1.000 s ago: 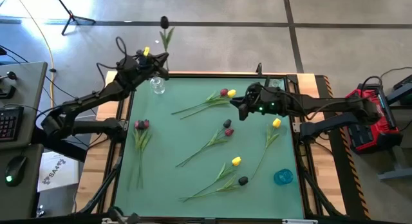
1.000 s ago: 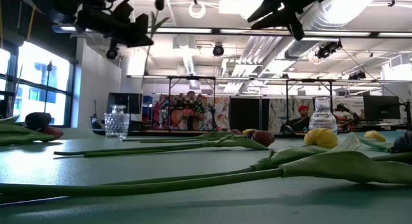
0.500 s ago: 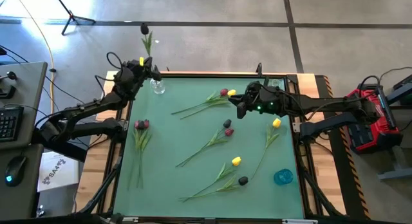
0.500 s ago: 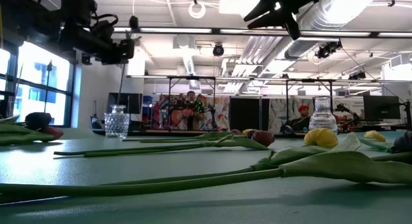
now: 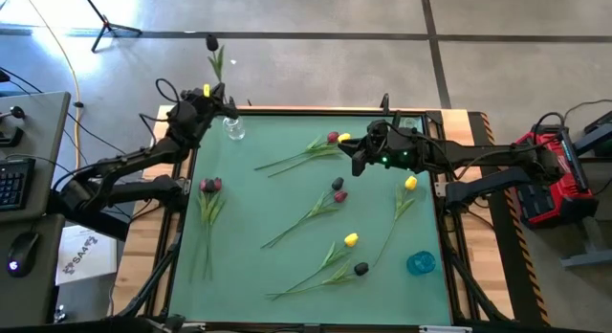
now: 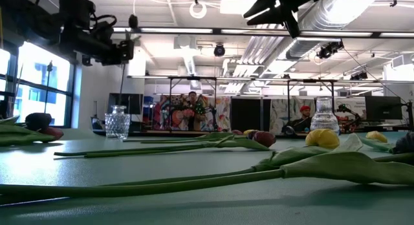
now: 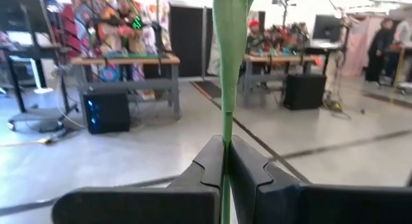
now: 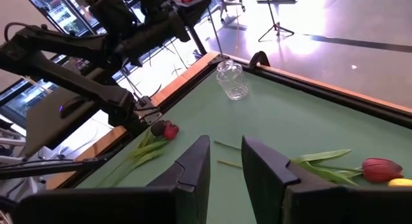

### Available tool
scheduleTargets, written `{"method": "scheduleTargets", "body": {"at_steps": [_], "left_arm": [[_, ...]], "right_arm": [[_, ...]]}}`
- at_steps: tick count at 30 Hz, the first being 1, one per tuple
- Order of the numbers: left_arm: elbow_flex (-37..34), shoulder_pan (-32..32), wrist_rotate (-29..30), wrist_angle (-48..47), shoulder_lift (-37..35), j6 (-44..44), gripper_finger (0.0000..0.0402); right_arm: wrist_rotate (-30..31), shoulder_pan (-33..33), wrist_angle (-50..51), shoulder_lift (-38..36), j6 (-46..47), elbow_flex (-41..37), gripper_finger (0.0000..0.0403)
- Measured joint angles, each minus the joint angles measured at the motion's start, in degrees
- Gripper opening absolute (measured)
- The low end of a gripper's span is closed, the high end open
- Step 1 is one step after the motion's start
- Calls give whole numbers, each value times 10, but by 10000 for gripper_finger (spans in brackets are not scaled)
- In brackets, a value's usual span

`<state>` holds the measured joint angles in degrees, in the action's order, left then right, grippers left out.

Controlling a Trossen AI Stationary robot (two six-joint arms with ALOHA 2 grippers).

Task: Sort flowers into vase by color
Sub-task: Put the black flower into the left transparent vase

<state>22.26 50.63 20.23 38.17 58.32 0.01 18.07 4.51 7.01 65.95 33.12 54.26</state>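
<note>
One black tulip (image 5: 214, 48) stays pinched in your left gripper (image 5: 216, 96), stem upright between the jaws, and has swung from tilted to vertical just beside the clear vase (image 5: 233, 128). Your right gripper (image 5: 350, 160) waits, jaws parted and empty.

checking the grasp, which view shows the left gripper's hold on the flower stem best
The left wrist view: the left gripper is shut on the green stem, seen close up. The high view shows the black tulip held beyond the table edge near the clear vase. The low view shows it only as a dark silhouette.
</note>
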Motion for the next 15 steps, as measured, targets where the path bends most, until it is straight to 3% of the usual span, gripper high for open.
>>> {"method": "scheduleTargets", "body": {"at_steps": [10,15], "left_arm": [[0,0,-5,-60,28,-68,7],[8,-1,-10,-205,23,-139,46]], "right_arm": [[3,0,0,0,15,0,81],[-6,-13,13,0,66,0,113]]}}
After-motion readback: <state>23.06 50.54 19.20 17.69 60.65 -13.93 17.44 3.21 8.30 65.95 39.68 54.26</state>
